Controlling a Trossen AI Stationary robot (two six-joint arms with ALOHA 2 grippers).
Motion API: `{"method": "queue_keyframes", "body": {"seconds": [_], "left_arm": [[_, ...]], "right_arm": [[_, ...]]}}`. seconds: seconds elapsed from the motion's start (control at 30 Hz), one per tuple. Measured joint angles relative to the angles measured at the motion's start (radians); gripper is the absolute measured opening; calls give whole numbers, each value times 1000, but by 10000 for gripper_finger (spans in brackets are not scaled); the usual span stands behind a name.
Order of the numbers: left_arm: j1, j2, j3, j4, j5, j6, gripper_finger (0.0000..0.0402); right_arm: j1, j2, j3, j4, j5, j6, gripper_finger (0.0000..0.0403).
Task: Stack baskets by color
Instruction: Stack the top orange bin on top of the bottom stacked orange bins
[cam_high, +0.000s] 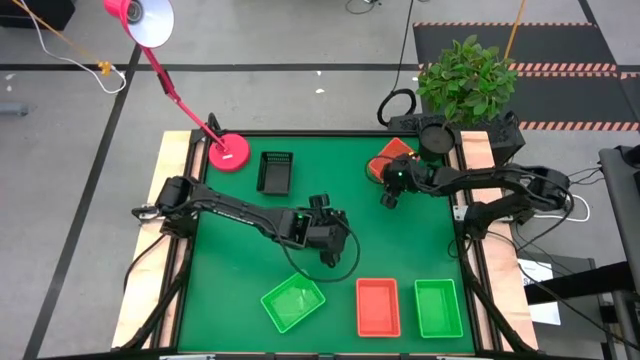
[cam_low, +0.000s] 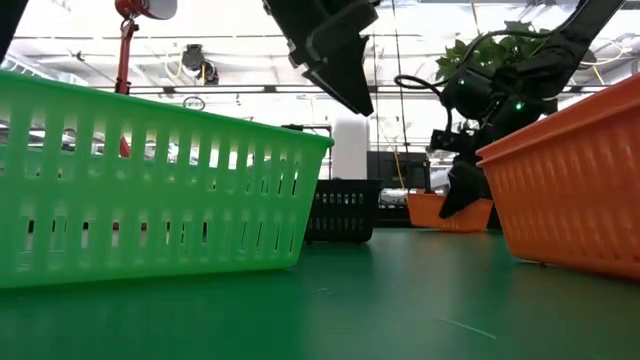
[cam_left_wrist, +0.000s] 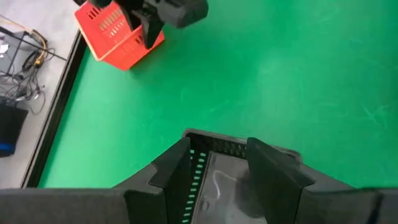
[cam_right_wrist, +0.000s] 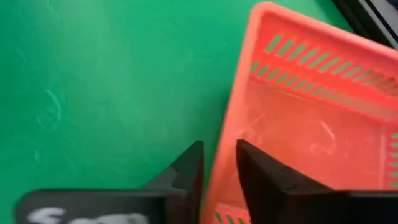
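Closing on the red-orange basket (cam_right_wrist: 311, 118) at the surface's far right corner, the right pincer (cam_right_wrist: 219, 163) straddles its near wall — one finger inside, one outside, a narrow gap left and nothing gripped yet. Seat the fingers deeper before lifting, or the thin rim may slip. The left pincer (cam_left_wrist: 221, 165) hangs mid-surface, part open and empty — keep it clear.

Hidden and cut-off parts of the basket scene

From above, the right arm covers most of the red-orange mesh plastic basket (cam_high: 388, 156) at the desk's back right. In the low view, the near bright green mesh basket (cam_low: 150, 185) and near red-orange basket (cam_low: 575, 190) run off the sides. In the left wrist view, the black mesh basket (cam_left_wrist: 214, 180) is cut off below, between dark fingers (cam_left_wrist: 270, 171).
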Motion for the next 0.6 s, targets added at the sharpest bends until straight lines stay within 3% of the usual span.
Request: {"method": "queue_keyframes", "body": {"seconds": [0.2,0.4,0.6], "left_arm": [[-23,0,0,-13,0,-4,161],[-50,0,0,-49,0,-38,161],[-78,0,0,-52,0,-41,161]], "right_arm": [[49,-49,0,-47,-4,70,7],[180,-203,0,-167,-102,207,14],[433,-352,69,-340,-92,395,3]]}}
